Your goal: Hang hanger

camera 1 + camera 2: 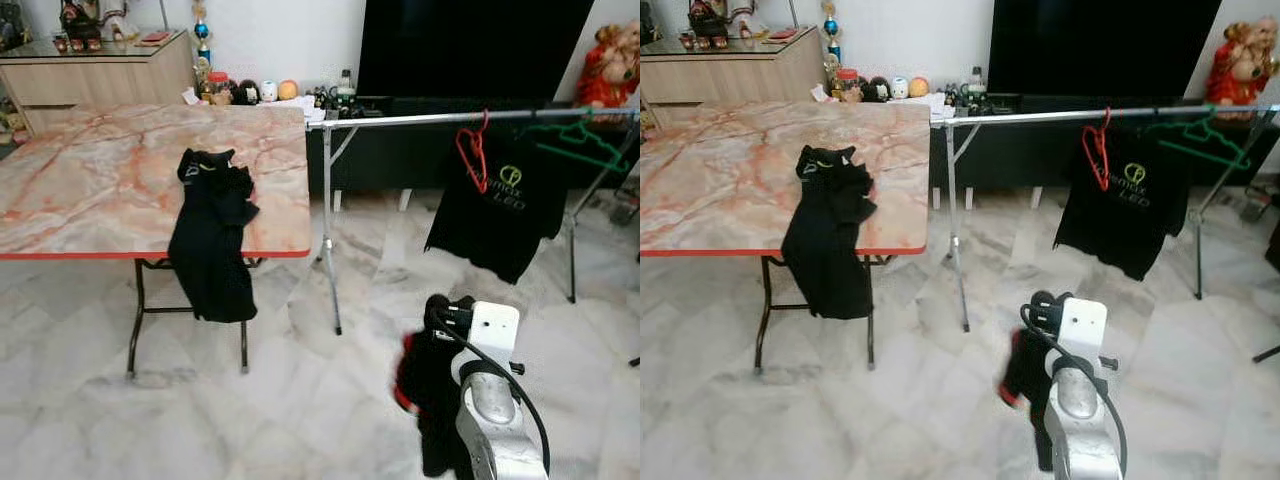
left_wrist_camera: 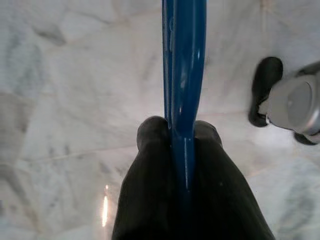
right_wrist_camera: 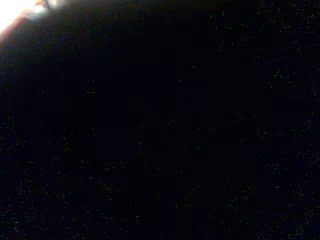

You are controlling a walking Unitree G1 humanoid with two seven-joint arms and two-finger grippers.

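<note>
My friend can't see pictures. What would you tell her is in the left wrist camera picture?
The left gripper is shut on a blue hanger, which sticks out past its two black fingers. Below is a pale marble floor.

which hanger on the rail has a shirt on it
Neither: the red plastic hanger hangs bare in front of the black printed t-shirt; the green plastic hanger beside it on the metal rail hangs bare.
</note>
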